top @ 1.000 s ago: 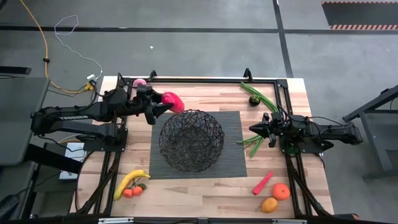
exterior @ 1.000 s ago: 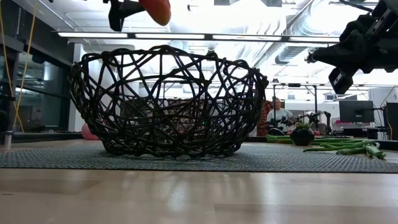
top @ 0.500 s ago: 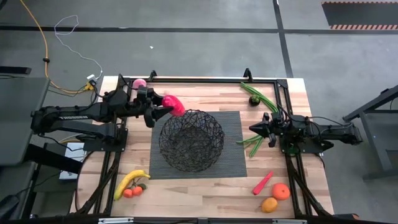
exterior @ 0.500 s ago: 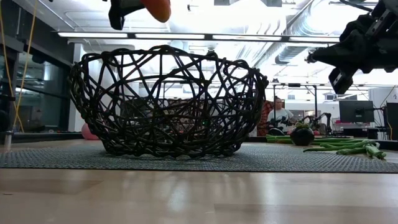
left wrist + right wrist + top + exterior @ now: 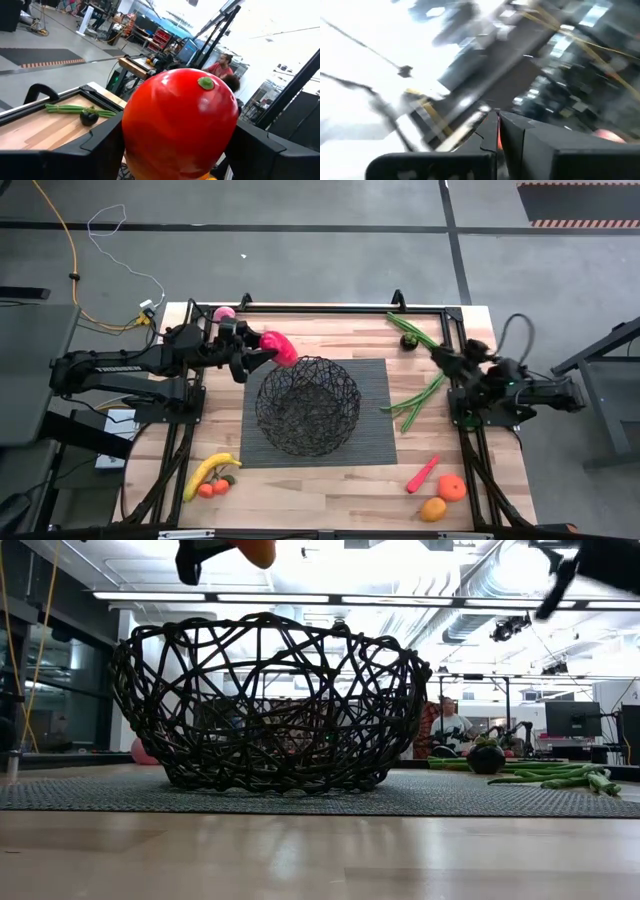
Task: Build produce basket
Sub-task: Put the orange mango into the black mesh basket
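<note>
Your left tool (image 5: 262,352) is clamped across the mango (image 5: 279,347), held high just over the basket (image 5: 307,405) rim at its far left. It looks smooth, rounded, probably light and slippery, so keep the pinch across its widest middle. Your right tool (image 5: 443,356) is closed, empty, lifted beside the beans (image 5: 420,396)

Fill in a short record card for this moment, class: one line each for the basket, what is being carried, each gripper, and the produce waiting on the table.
basket: black wire basket on the grey mat, nothing seen inside it
carried item: red mango, held above the basket's rim on the left arm's side
left gripper: shut on the mango
right gripper: shut, empty, raised at the table's right edge
waiting produce: banana, tomatoes, chili, oranges, green beans, pink ball
</note>
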{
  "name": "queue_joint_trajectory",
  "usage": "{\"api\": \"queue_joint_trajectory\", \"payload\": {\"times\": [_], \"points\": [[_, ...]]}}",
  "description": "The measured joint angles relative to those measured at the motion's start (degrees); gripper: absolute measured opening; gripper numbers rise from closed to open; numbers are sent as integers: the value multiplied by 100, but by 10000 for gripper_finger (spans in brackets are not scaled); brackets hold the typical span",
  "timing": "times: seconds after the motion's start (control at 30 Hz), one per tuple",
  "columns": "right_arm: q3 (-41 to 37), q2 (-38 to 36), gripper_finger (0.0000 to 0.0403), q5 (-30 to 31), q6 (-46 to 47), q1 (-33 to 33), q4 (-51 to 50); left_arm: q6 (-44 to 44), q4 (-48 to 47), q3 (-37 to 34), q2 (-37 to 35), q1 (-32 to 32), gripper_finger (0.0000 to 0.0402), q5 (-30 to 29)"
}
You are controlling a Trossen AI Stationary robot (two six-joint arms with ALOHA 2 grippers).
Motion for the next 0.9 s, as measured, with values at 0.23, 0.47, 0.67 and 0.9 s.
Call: {"api": "queue_joint_trajectory", "payload": {"times": [0.23, 0.47, 0.67, 0.9], "points": [[1616, 1320, 0, -353, -1868, 0, -746, -1, -4, 0, 0, 0, 276, 200], [2933, 2866, 0, -380, -2524, 0, -2509, 97, -8, 0, 0, 0, 276, 337], [3328, 3853, 0, -676, -2527, 0, -3123, 384, -12, 0, 0, 0, 276, 331], [3415, 4114, 0, -858, -2380, 0, -2952, 451, -45, 0, 0, 0, 276, 331]]}}
